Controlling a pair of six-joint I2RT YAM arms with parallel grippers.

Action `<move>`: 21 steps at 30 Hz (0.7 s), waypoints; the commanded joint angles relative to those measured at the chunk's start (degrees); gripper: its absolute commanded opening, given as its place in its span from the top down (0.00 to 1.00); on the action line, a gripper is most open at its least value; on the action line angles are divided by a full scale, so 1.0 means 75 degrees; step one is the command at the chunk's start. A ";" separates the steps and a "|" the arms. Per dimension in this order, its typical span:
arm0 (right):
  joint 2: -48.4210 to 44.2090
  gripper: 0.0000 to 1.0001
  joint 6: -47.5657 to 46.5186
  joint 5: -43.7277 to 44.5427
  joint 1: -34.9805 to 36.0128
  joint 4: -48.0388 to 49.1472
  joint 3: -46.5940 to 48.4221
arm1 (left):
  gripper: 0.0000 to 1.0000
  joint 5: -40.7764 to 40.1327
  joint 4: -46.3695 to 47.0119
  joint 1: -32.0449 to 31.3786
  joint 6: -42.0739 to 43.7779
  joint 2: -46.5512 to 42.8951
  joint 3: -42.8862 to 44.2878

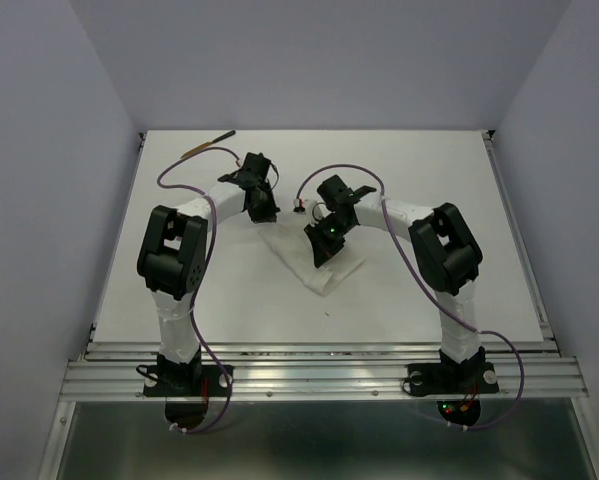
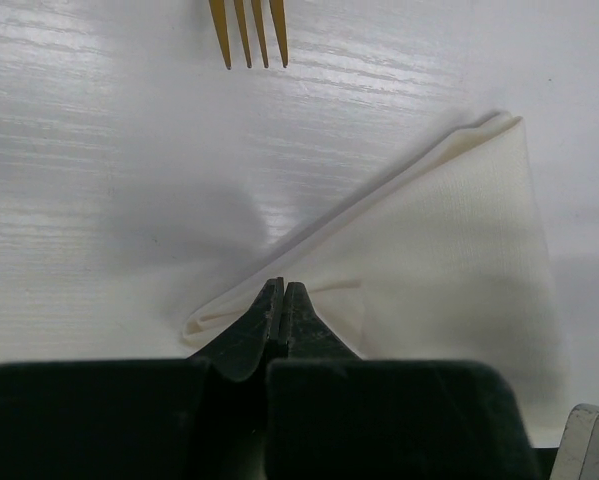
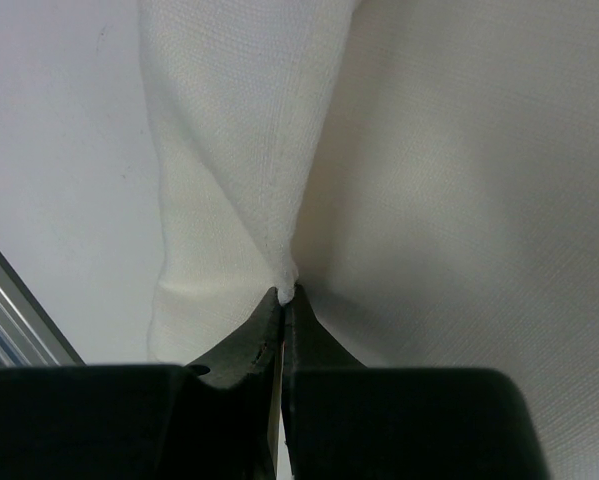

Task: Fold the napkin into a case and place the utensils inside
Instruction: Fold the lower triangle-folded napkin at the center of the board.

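The white napkin lies folded in the middle of the table, between my two grippers. My left gripper is shut, its tips pinching the napkin near a folded corner, where a small crease runs off from them. My right gripper is shut on the napkin, with a tuft of cloth caught at its tips and a lifted flap hanging away from them. One of the utensils, brown with a dark end, lies at the table's far left. Golden fork tines show beyond the napkin.
Purple cables loop over the table by each arm. An aluminium rail runs along the near edge and shows at the left of the right wrist view. Pale walls enclose the table on three sides.
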 commanded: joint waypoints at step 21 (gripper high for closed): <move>-0.0046 0.99 -0.0346 0.0732 -0.0033 -0.0445 0.0930 | 1.00 -0.0361 -0.0029 0.0068 -0.0115 -0.0004 0.0442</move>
